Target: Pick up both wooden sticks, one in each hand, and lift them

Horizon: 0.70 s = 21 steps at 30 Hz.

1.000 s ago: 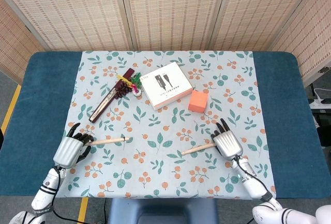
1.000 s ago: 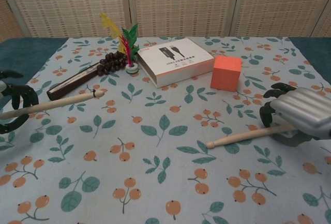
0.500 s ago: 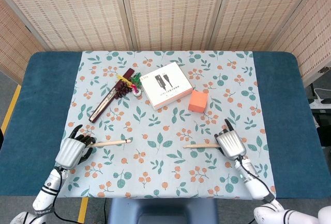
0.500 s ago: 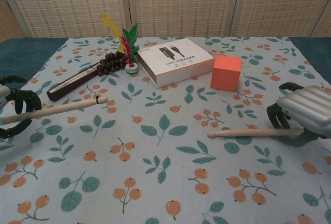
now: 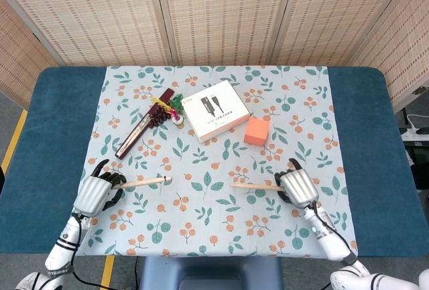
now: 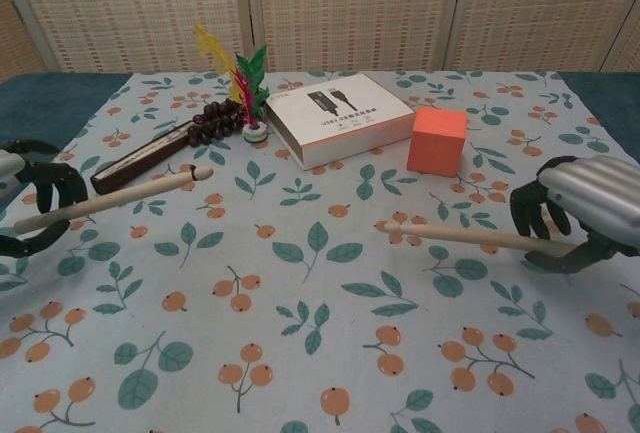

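Head view: left robot hand (image 5: pixel 96 194) wrapped around left stick (image 5: pixel 144 182), right robot hand (image 5: pixel 297 186) wrapped around right stick (image 5: pixel 258 186), both near front of worktop (image 5: pixel 375 142). Right stick swung from angled to pointing flat inward versus a second ago.

Chest view: right stick (image 6: pixel 450 236) tip now raised off cloth (image 6: pixel 300 283), earlier lower. Box (image 6: pixel 338 117) and orange block (image 6: pixel 437 140) untouched. Lift likely underway, grips looking secure.
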Tool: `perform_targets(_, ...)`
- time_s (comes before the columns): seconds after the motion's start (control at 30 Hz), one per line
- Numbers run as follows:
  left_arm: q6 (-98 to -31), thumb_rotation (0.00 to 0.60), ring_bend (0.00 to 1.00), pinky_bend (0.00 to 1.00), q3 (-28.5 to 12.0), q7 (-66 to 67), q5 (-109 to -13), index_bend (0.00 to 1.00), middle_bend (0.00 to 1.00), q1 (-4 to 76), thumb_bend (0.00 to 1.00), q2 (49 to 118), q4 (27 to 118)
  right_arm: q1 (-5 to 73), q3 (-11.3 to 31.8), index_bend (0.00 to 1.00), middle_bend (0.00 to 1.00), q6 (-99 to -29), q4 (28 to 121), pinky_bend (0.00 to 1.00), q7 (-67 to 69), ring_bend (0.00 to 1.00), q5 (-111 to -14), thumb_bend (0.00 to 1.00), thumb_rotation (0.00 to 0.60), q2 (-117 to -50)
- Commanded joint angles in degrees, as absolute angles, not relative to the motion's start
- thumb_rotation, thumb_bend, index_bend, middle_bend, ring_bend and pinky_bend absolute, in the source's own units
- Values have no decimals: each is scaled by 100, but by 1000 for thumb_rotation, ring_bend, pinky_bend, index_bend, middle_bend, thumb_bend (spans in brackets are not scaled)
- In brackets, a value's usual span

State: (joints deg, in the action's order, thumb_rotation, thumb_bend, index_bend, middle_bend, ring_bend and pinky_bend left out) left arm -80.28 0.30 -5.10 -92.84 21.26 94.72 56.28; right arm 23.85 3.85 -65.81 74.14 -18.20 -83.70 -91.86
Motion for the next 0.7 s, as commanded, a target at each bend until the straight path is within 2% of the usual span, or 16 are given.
perform_targets(0.03, -7975, 600, 523, 161, -132, -407, -9215, 712, 817, 2254, 530, 9408, 5814, 2440, 413, 1000, 839, -6864, 7753, 176, -1246, 599, -8712, 324, 600, -9073)
perform_targets(0.27, -7589, 600, 523, 165, -399, -25, -9004, 712, 822, 2552, 530, 9320, 6499, 2694, 470, 1000, 840, -7137, 7872, 177, -517, 604, -9237, 324, 600, -9320)
perform_targets(0.47, -7528, 600, 524, 175, -612, 564, -8917, 712, 822, 2735, 529, 9326, 7218, 2991, 682, 1000, 840, -6796, 7790, 180, -51, 604, -9009, 324, 600, -9615)
perform_targets(0.7, -7592, 600, 531, 180, -632, 1180, -8955, 712, 822, 2792, 530, 9385, 7902, 3237, 860, 1000, 840, -6550, 7688, 180, -7, 604, -8782, 324, 600, -9865)
